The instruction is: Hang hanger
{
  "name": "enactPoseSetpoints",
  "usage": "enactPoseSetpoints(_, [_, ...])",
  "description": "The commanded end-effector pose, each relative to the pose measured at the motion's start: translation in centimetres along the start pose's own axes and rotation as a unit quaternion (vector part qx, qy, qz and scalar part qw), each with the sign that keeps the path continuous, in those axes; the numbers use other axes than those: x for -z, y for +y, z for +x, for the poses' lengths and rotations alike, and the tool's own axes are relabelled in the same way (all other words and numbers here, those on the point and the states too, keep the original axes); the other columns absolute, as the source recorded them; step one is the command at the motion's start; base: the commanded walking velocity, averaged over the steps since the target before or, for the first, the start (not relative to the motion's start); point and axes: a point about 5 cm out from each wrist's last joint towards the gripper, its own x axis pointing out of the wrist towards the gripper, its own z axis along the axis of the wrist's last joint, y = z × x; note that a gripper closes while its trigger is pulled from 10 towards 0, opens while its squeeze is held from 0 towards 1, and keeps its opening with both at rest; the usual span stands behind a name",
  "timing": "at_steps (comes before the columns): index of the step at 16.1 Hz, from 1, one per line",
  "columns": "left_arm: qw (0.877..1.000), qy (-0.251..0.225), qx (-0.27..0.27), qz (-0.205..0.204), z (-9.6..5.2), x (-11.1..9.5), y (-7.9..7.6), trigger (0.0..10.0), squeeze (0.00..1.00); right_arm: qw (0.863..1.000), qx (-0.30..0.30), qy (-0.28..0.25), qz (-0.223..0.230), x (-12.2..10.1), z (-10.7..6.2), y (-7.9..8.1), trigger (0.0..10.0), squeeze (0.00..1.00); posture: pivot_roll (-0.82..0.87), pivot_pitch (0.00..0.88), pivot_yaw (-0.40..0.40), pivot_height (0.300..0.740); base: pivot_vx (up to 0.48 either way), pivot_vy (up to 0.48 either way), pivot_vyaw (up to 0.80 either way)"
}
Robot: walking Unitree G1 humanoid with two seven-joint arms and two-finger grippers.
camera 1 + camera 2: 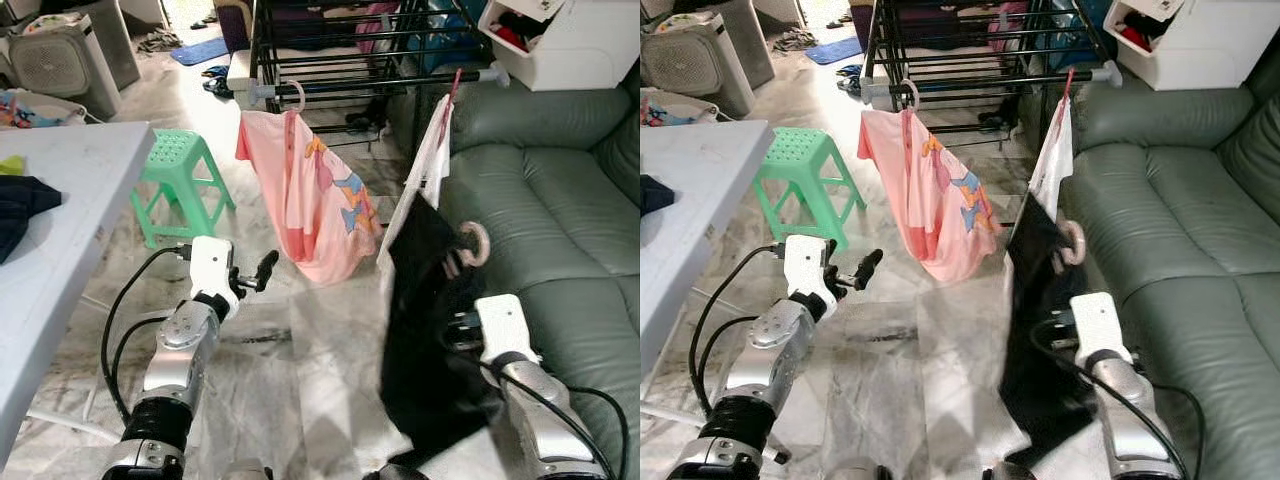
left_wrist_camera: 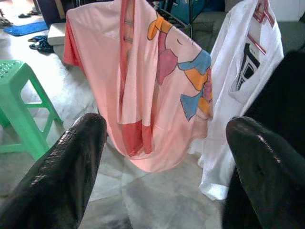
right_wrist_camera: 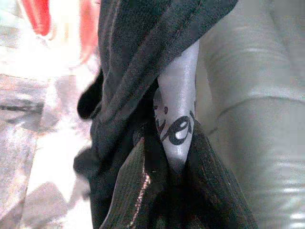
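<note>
A black garment hangs on a hanger whose pale pink hook sticks up beside the sofa. My right gripper is shut on this hanger, and the cloth hides its fingers. The right wrist view shows grey printed cloth amid black fabric. The drying rack's bar runs across the back. A pink garment and a white shirt hang from it on their own hangers. My left gripper is open and holds nothing, low and left of the pink garment.
A green plastic stool stands left of the rack. A grey table with a dark cloth is at my left. A green sofa lines the right side, with a white box behind it.
</note>
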Motion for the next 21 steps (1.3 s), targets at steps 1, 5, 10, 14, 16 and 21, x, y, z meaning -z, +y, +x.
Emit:
enactPoseSetpoints(1, [1.0,-0.009,-0.005,0.001,0.3,-0.8,0.4,10.0,1.0,0.999,0.007,-0.035,0.004,-2.0,0.3,-0.2,10.0,0.0,-0.07,0.0,0.047,0.74,0.379,0.292,0.0])
enactPoseSetpoints(5, [1.0,-0.012,-0.005,-0.005,0.6,-1.1,0.2,10.0,0.0,0.999,0.009,-0.041,0.009,-2.5,0.5,0.3,10.0,0.0,-0.07,0.0,0.046,0.74,0.395,0.271,0.0])
enactPoseSetpoints(10, [1.0,-0.013,-0.002,-0.005,1.0,-1.3,-0.1,10.0,0.0,0.999,0.018,-0.049,0.008,-3.3,1.2,0.3,10.0,0.0,-0.07,0.0,0.048,0.74,0.4,0.263,0.0])
enactPoseSetpoints(14, [1.0,-0.011,0.006,0.01,1.2,-1.2,-0.8,10.0,0.0,0.996,0.053,-0.066,0.011,-4.1,1.3,-0.3,10.0,0.0,-0.07,0.0,0.047,0.74,0.465,0.0,0.0])
enactPoseSetpoints(16, [1.0,-0.011,0.012,0.012,1.2,-1.2,-1.1,10.0,0.0,0.995,0.075,-0.07,0.013,-4.2,1.4,-0.7,10.0,0.0,-0.06,0.0,0.045,0.74,0.448,0.0,0.0])
enactPoseSetpoints(21, [1.0,-0.004,0.009,0.016,1.1,-1.0,-1.2,10.0,0.0,0.995,0.075,-0.064,0.018,-4.3,1.9,-0.9,10.0,0.0,-0.06,0.0,0.043,0.74,0.474,0.0,0.0])
